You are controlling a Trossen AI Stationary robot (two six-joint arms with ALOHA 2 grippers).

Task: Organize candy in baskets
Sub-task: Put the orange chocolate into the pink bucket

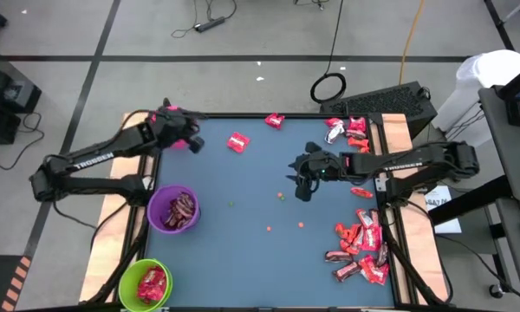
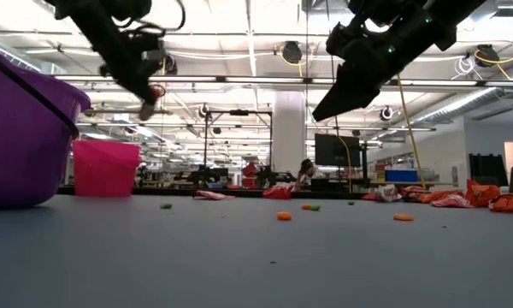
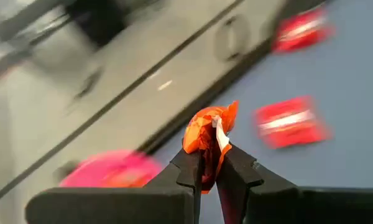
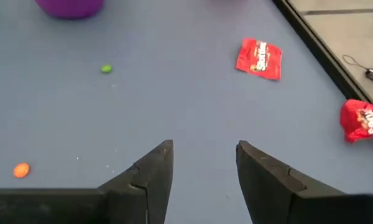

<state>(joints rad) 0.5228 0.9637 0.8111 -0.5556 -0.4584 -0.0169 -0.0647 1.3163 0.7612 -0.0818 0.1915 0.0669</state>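
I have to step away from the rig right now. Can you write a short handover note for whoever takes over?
Left claw: shut on an orange-red candy, raised above the pink basket at the table's far left.
Right claw: open, empty, hovering mid-table.
Done: the purple basket holds dark pieces, the green basket holds pink-red ones.
Left: drop the held piece; two red packets lie loose mid-table at the far side, a few more sit at the far right, and a big pile waits at the near right.
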